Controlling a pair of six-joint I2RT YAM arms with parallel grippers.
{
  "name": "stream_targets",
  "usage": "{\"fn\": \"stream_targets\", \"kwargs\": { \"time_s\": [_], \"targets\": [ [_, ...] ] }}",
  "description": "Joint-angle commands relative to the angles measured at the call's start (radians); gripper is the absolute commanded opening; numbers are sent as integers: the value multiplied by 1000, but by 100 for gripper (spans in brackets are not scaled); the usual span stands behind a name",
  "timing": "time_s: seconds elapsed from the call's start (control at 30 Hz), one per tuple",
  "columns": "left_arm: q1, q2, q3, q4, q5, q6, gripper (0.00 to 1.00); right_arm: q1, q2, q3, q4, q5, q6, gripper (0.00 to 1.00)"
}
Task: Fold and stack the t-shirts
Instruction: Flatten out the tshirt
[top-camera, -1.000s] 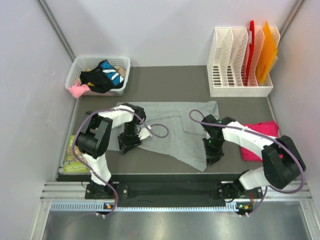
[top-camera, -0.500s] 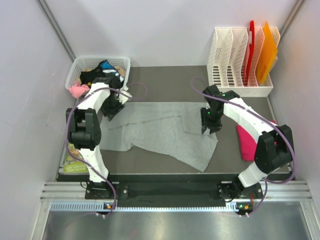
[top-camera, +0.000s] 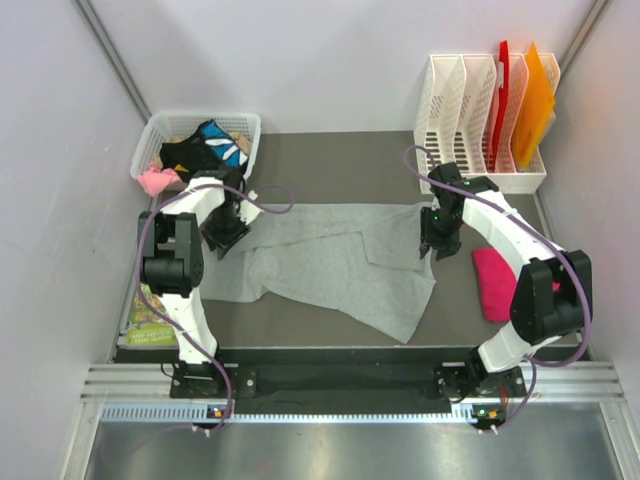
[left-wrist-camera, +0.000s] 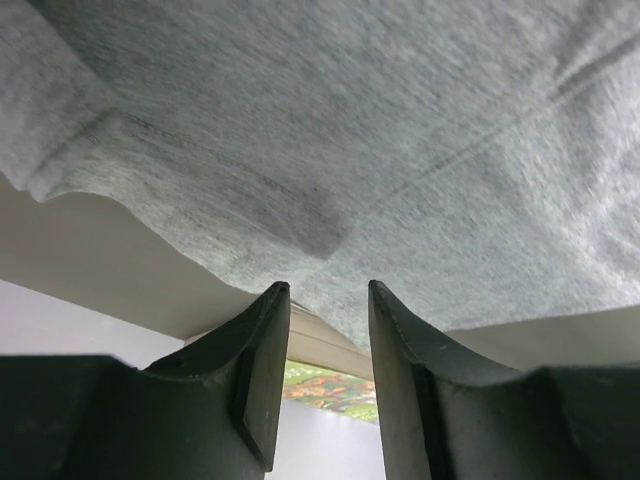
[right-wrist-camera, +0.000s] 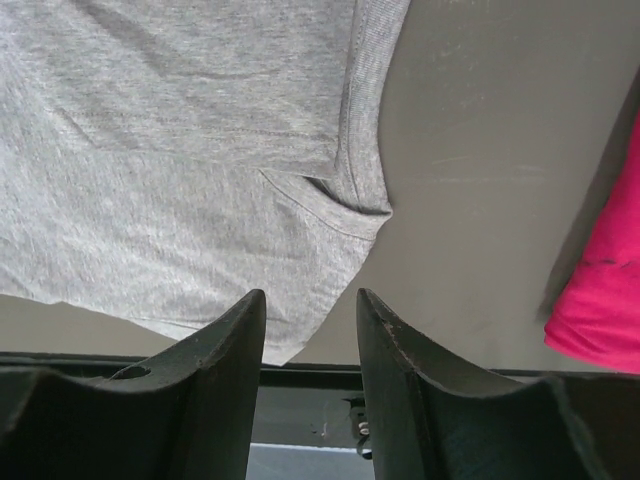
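The light grey t-shirt (top-camera: 330, 262) lies spread across the middle of the dark table, partly folded, with one corner reaching toward the near edge. The folded magenta-pink t-shirt (top-camera: 494, 284) rests to its right. My left gripper (top-camera: 218, 238) hovers at the grey shirt's far left corner. It stands open in the left wrist view (left-wrist-camera: 320, 292), with no cloth between the fingers (left-wrist-camera: 262, 360). My right gripper (top-camera: 433, 247) is at the shirt's far right edge. It is also open (right-wrist-camera: 312, 298), above the grey hem (right-wrist-camera: 345, 200), and the pink shirt (right-wrist-camera: 605, 285) shows at the right.
A white basket (top-camera: 152, 137) of mixed clothes stands at the back left. A white file rack (top-camera: 470, 180) holding orange and red folders stands at the back right. A printed booklet (top-camera: 148, 312) lies by the table's left edge. Walls close in on both sides.
Both arms swung from the shirt's near part to its far corners, drawing the cloth out wider. The right gripper opened and moved up and toward the back of the table.
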Motion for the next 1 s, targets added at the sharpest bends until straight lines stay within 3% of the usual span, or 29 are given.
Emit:
{"fn": "stream_targets", "kwargs": {
  "time_s": [0.0,0.37,0.43,0.47,0.53,0.63,0.87,0.97],
  "targets": [
    [21,21,-18,85,10,-34,42,-8,-17,16,34,-8,-16,42],
    [39,84,-48,105,24,-57,39,-7,0,28,45,-30,-16,42],
    [41,87,-49,105,30,-60,33,-8,6,28,49,-33,-16,42],
    [39,91,-42,102,39,-62,24,-8,9,26,53,-31,-17,42],
    [39,91,-32,83,51,-66,16,-7,20,22,57,-21,-22,42],
    [39,91,-4,62,76,-71,7,-8,46,14,82,-4,-28,42],
    [39,69,37,19,79,-71,9,-16,152,46,141,-4,-36,41],
    [39,50,44,20,76,-69,17,-16,181,49,158,-16,-37,41]
  ]
}}
